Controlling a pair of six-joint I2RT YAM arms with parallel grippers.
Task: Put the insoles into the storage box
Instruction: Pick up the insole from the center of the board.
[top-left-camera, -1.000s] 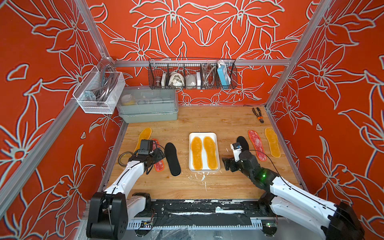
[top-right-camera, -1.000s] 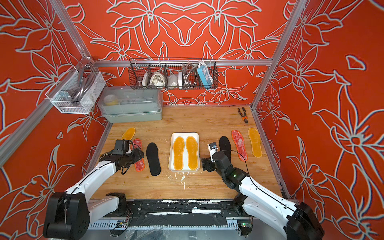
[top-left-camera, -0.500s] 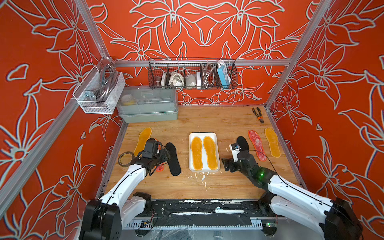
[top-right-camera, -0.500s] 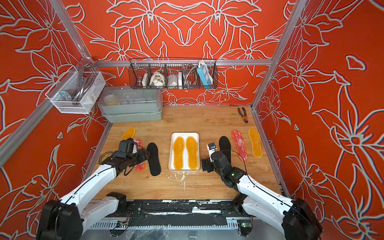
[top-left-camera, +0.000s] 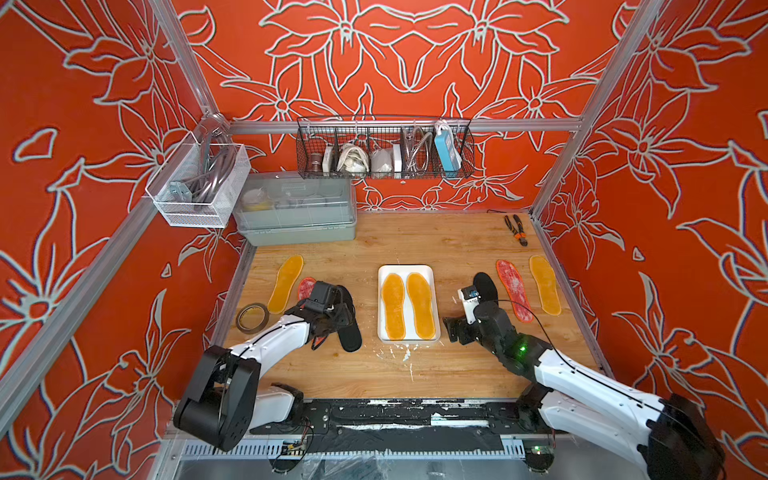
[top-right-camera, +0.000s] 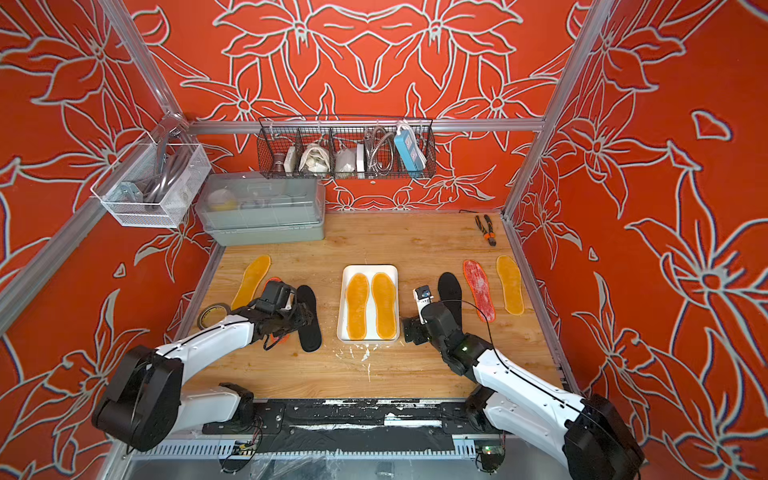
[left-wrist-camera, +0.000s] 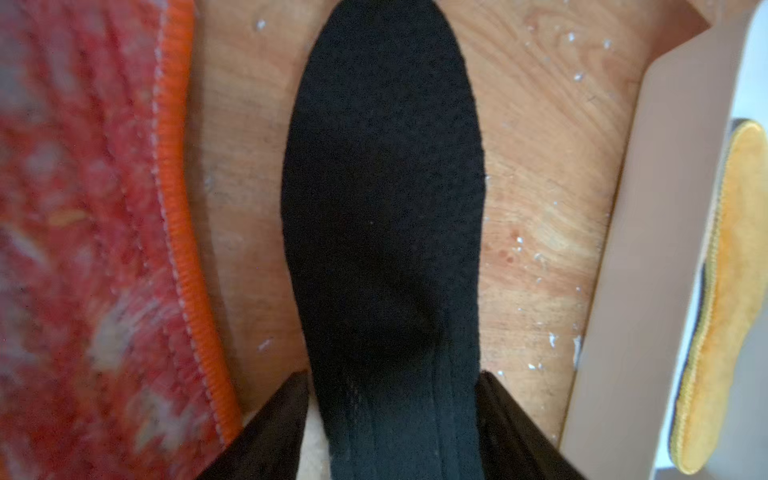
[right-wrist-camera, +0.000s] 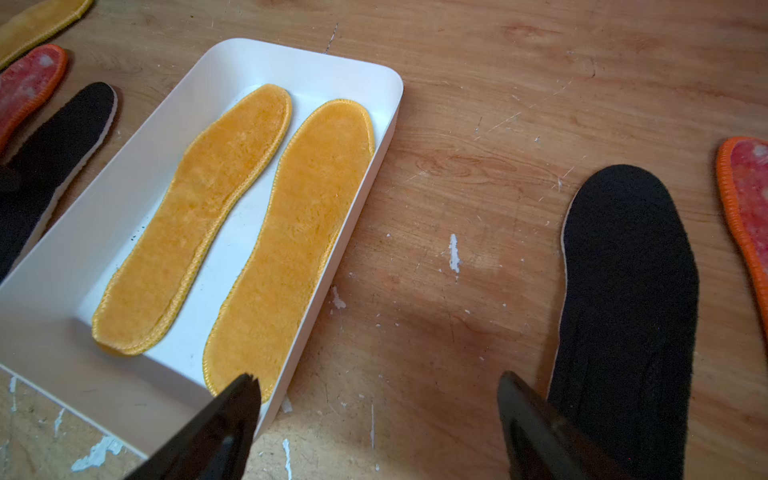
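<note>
Plainly, the storage box sat mid-table with two amber insoles lying flat side by side in it. Six others lay outside on the wood. To its left were the left black insole, a mottled red insole just beside that, and an amber insole further out. To its right were the right black insole, another mottled red one and an amber one.

The step in hand looked like the pickup of the left black insole. The left gripper straddled its middle, one jaw at each long edge. Whether the jaws were already pressing on it or merely flanking it could not be told. The next move would likely call for a firm pinch, a lift clear of the box's low rim, and a short carry sideways to lay the insole on top of the amber pair, since the floor of the box was already covered.

The left arm reached forward low from its base, wrist tipped down over the insole. The right arm stretched forward and inward, also low. The right gripper was spread wide and held nothing, one jaw over the box's near corner and the other over the edge of the right black insole.

A tape roll and pliers lay well apart from the work.
</note>
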